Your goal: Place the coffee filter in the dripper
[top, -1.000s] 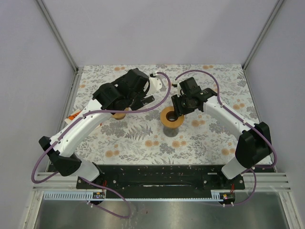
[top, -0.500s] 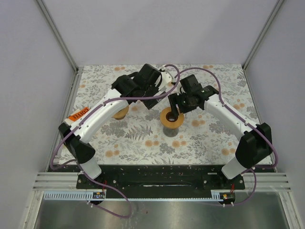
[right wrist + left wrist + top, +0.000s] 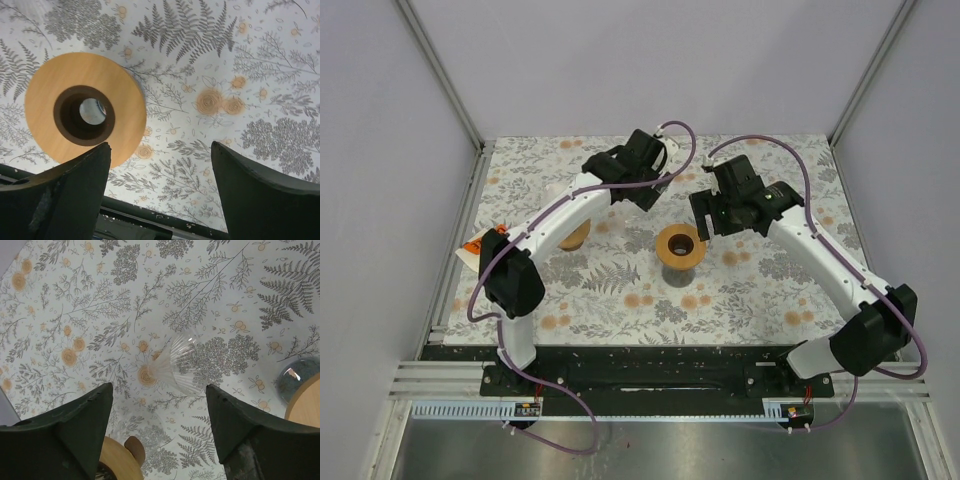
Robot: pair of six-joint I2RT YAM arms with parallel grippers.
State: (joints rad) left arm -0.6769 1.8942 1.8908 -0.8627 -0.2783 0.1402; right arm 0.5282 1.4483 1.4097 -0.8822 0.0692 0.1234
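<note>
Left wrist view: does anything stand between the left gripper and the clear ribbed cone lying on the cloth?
Nothing visible does. The clear ribbed cone lies on its side on bare floral cloth, centred beyond the left gripper; the wooden ring sits off to one side.

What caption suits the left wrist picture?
Open left gripper above a clear ribbed cone lying on the floral cloth.

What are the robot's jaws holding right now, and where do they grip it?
Nothing is held. The left gripper has open jaws above the clear ribbed cone lying on the cloth; the right gripper has open jaws above the wooden ring.
</note>
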